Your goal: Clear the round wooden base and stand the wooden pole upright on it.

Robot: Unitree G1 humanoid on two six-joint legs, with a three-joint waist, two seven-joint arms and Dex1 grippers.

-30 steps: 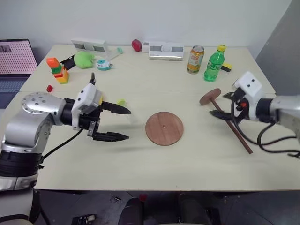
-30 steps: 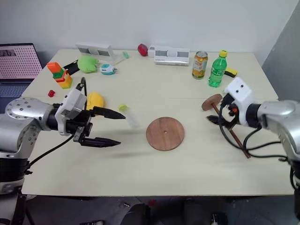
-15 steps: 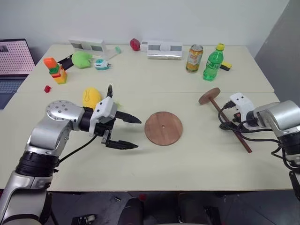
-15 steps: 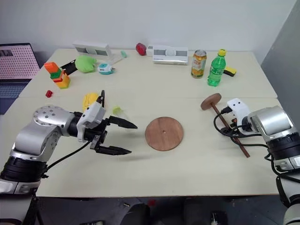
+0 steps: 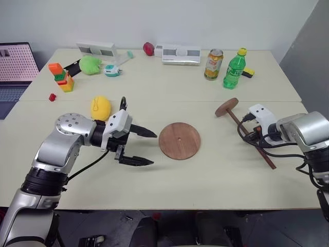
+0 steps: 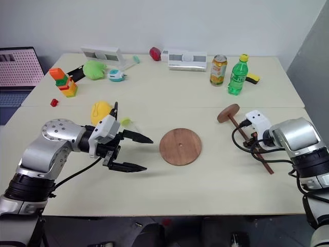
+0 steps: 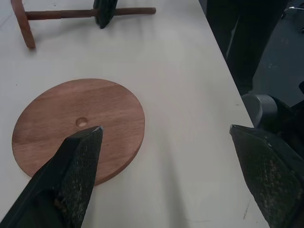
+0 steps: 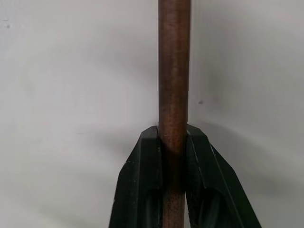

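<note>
The round wooden base (image 5: 179, 141) lies flat and bare near the middle of the counter (image 5: 169, 180), closer to its front edge than its back, with a tiny hole at its centre.

The wooden pole (image 5: 248, 135) lies on its side toward the counter's right edge, its fixed disc end pointing toward the back and its bare tip toward the front right corner. The right end effector (image 8: 174, 142) is clamped on the rod partway along its length, one black finger pressed to each side of it.

The left end effector (image 5: 144, 147) hangs well above the counter to the left of the base, its fingers spread wide with nothing between them, tips aimed toward the base but clear of it.

A yellow soft ball (image 5: 101, 107) sits behind the left arm. Along the back edge stand a green plastic bottle (image 5: 234, 69) and a drinks can (image 5: 213, 65) toward the right corner, a white box (image 5: 179, 54) and a small red object (image 5: 149, 49) near the middle, and a green plush toy (image 5: 90, 65) further left. Stacked colour blocks (image 5: 61, 76) stand near the left edge, and a laptop (image 5: 15, 67) lies past it.
</note>
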